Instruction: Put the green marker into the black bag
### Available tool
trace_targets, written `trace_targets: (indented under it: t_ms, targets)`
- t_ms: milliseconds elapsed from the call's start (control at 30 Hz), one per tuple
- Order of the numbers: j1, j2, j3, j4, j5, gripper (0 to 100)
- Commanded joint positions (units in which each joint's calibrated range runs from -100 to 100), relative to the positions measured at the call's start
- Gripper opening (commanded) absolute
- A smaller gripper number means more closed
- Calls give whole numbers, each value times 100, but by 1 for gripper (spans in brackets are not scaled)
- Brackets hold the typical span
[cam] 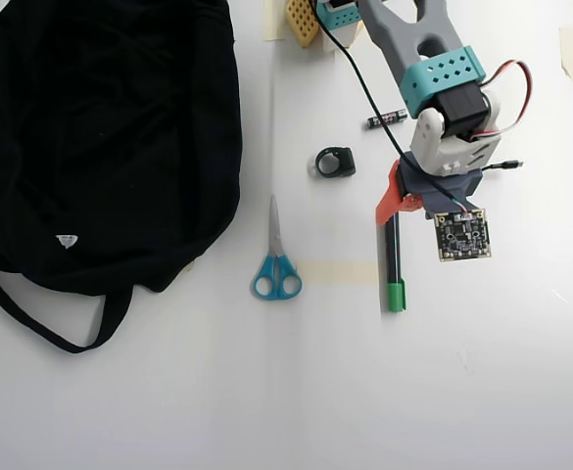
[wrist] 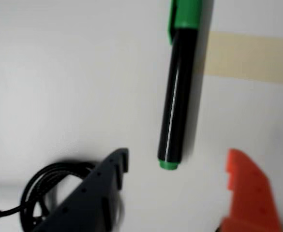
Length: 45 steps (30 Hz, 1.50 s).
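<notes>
One large thing fills the upper left of the overhead view: the black bag [cam: 100, 137], slumped flat on the white bench [cam: 266, 392] with its strap trailing toward the lower left; its mouth cannot be made out, so where the marker should drop is unclear. Right of centre in that view the arm reaches down from the top edge, its wrist poised above the marker, presumably lined up for a grasp. Between bag and arm lie the blue-handled scissors [cam: 275, 264]; further right the green marker [cam: 394, 262] lies lengthwise on the bench, cap toward the bottom of the frame; a coiled black cable [cam: 334, 162] sits just above. In the wrist view the pincer [wrist: 177, 164] is spread wide, empty, its dark and orange fingers flanking the marker's green end tip without touching it.
</notes>
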Motion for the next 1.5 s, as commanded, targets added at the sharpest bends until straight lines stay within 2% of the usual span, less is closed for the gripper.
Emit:
trace_targets:
  t_ms: [0,733,1100,1467]
  targets:
    - [-9,78,-239,53,-22,32]
    - [-24,543,-886,596,-132,47]
    - [-24,1381,-1865,708,-95,47]
    - [-69,1655,-2072,708,-148,47]
